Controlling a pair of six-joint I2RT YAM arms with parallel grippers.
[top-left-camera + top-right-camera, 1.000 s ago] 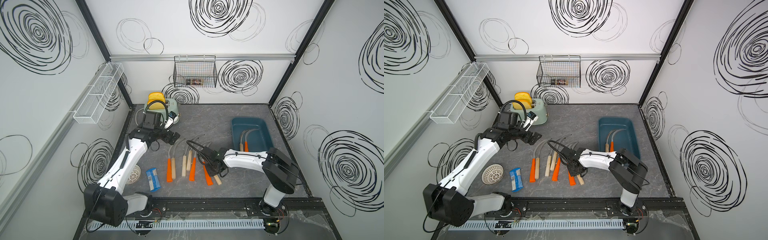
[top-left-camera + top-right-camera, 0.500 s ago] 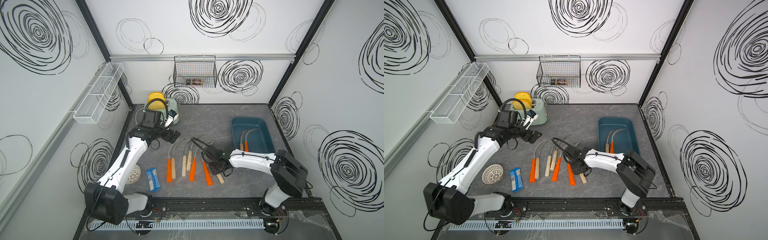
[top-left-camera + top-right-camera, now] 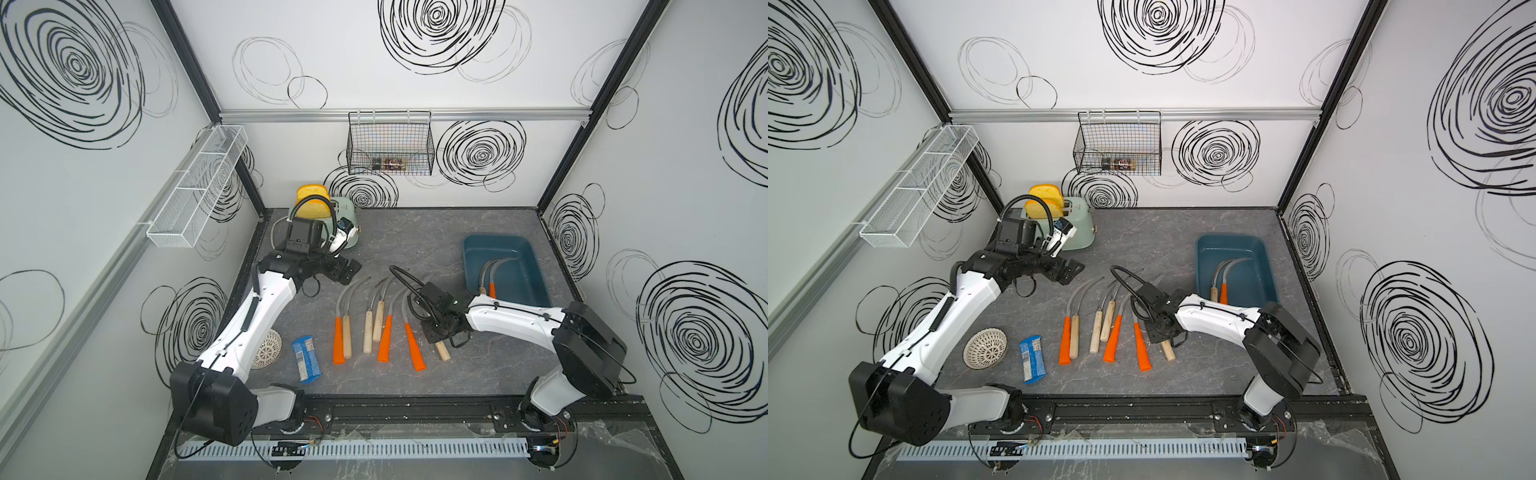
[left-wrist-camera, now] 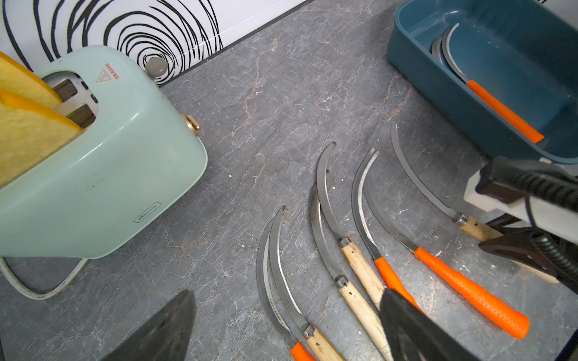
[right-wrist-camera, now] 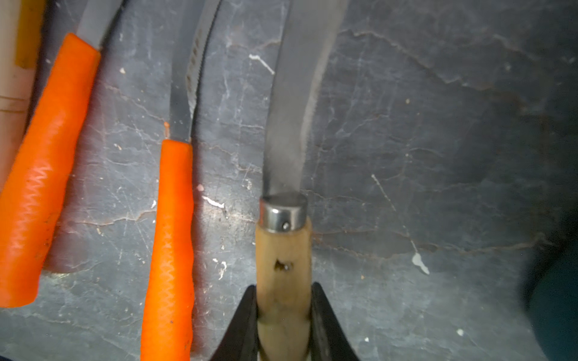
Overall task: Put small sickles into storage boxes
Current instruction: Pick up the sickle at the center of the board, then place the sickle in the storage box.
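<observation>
A grey marble-patterned tabletop (image 3: 1154,237) carries a row of grey-bladed small sickles (image 3: 1064,343) with orange or pale wood handles at centre. A dark teal plastic storage box (image 3: 1227,239) sits at right and a mint-green toaster (image 3: 1079,228) at upper left. At lower left a blue snack packet (image 3: 1031,358) lies beside what looks like a white perforated strainer (image 3: 985,348).

Dark teal tub (image 3: 524,286) at right, low-walled, round-cornered. Inside, by its left wall, two sickles (image 4: 500,109) side by side, one wood-handled, one orange, handles near, blades curving far and right. Left of the tub, six loose sickles (image 3: 384,338) flat in a row, three orange, three wood, handles near. At the row's right end, a seventh sickle (image 5: 283,247), wood handle pinched in the right gripper (image 5: 283,290).
</observation>
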